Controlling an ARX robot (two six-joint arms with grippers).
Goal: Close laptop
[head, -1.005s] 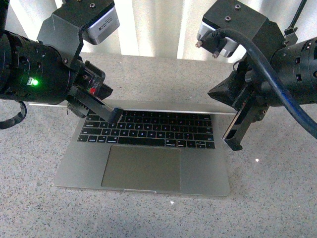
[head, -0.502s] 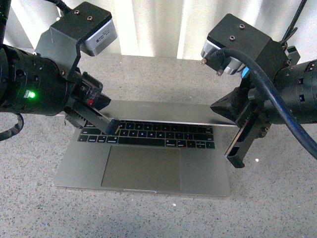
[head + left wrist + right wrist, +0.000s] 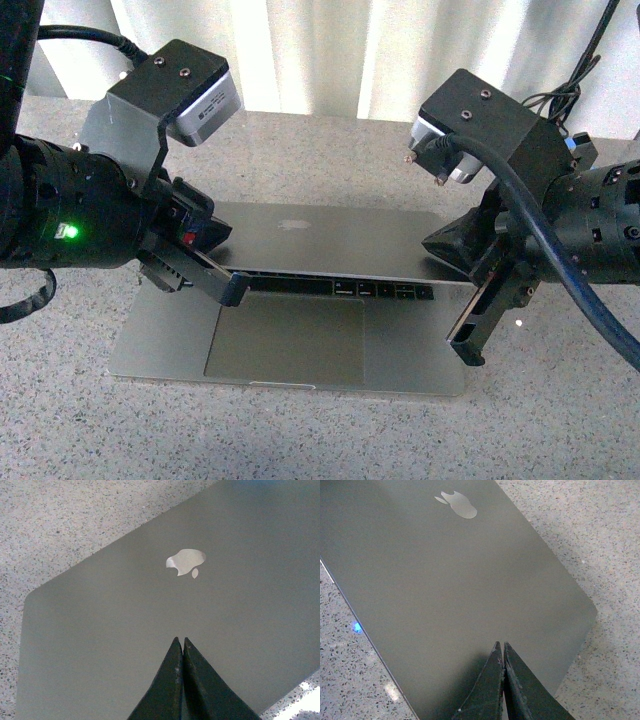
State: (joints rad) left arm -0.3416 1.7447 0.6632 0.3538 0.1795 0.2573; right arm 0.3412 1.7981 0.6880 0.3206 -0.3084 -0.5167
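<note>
— Laptop, where is it?
— On the speckled counter in front of me. Its lid is tipped low over the base, and only a thin strip of keys shows under its edge.
— And your fingers?
— Both pairs are clenched tight, grasping nothing. My left gripper sits at the lid's left front corner, and my right gripper is by the right edge. Each wrist camera looks onto the grey lid and its pale logo.
</note>
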